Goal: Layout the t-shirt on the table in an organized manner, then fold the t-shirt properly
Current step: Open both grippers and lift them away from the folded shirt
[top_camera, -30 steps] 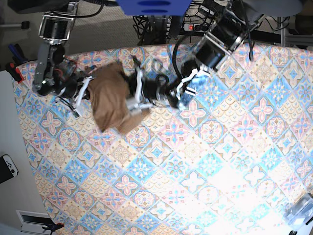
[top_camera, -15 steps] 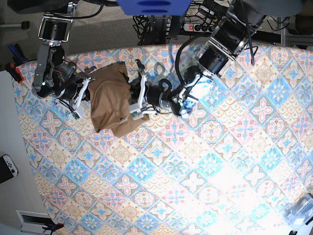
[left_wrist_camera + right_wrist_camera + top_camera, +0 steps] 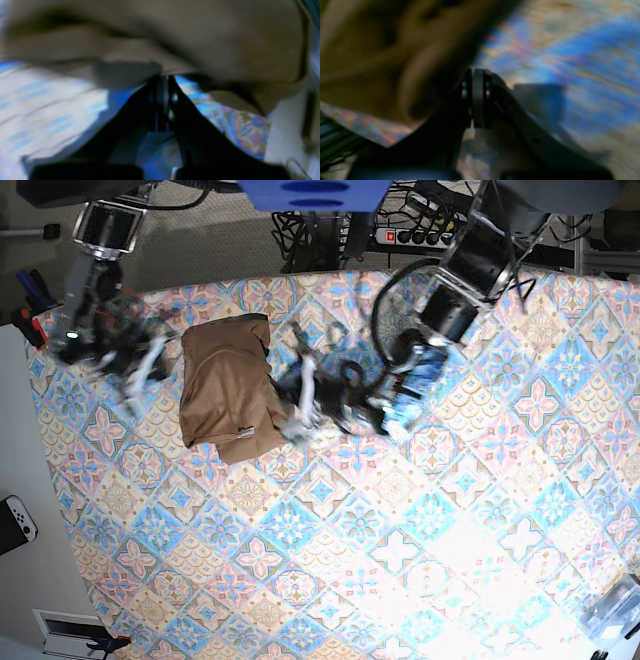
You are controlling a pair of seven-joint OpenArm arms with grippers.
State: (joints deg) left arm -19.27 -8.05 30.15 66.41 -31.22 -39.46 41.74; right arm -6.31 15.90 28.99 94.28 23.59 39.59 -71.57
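No readable labels or writing anywhere; both wrist cams v. blurry. The t-shirt point(image 3: 228, 392) sits bunched in a folded tan heap on the table point(image 3: 400, 530), toward its far-left corner in the base view. Left gripper point(image 3: 292, 418) is right at the shirt's near-right edge; jaws look pressed together, but can't tell if cloth is pinched. Right gripper point(image 3: 140, 372) hangs just beside the shirt's other side, apart from it, jaws look closed w/ nothing in them. A game controller point(image 3: 15, 522) lies off the table.

Both wrist views badly blurred; base view perhaps overexposed lower right.
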